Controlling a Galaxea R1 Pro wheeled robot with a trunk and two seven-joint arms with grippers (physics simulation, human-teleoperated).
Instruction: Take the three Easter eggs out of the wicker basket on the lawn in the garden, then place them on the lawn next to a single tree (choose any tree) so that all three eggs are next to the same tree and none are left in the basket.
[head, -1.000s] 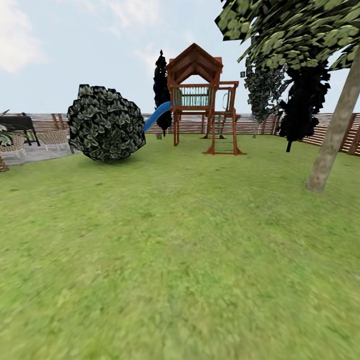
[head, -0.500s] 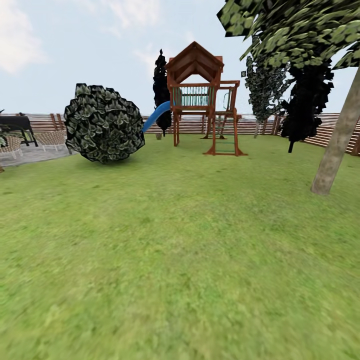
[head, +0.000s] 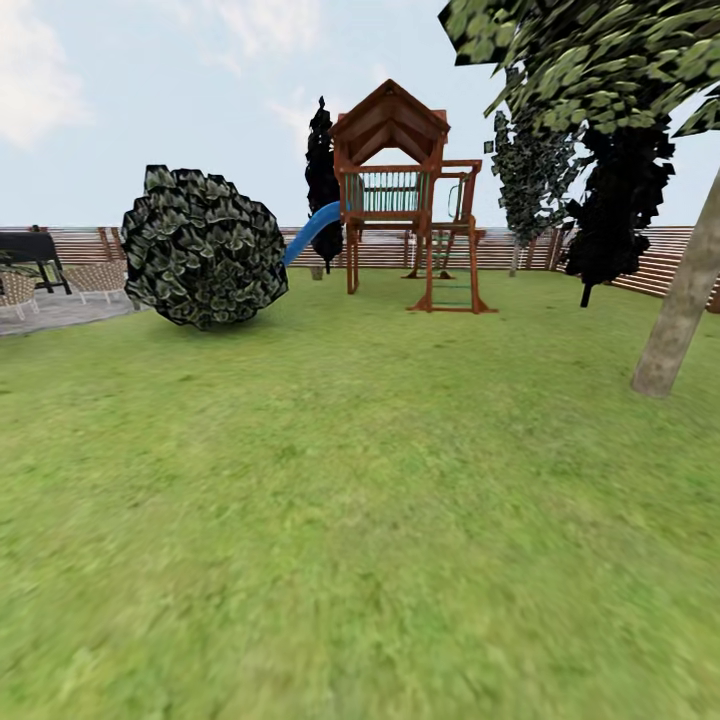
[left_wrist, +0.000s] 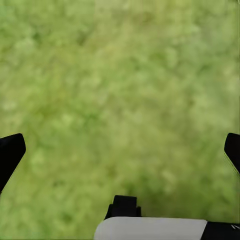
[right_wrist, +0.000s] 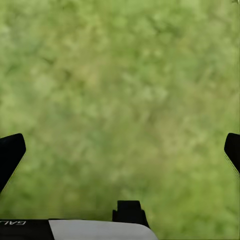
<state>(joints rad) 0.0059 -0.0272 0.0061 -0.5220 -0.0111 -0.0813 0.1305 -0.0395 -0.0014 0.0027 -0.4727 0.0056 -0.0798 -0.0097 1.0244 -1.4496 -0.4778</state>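
Across the head view, the lawn spreads from the near edge up to a brown slat fence that closes the garden at the back. At about 12 o'clock stands a wooden play tower with a pointed roof, and a blue slide comes down from it toward 11 o'clock. Left of the slide, at about 10 o'clock, a round dark bush sits on the grass. At 9 o'clock, by the picture's edge, there is a grey paved patch with pale woven chairs and a black table. At about 2 o'clock, a tree with a pale grey-beige trunk leans up out of the lawn, and its mottled green-white leaves hang over the upper corner. Behind it, nearer the fence, stands a black-trunked dark tree. A tall narrow dark tree rises just behind the slide.

From the left wrist view, the left gripper looks down on blurred green grass. Its two dark fingertips stand at opposite edges of the picture, so the jaws are spread wide and hold nothing.

From the right wrist view, the right gripper is the same: fingertips far apart, jaws wide and empty, with the lawn below.
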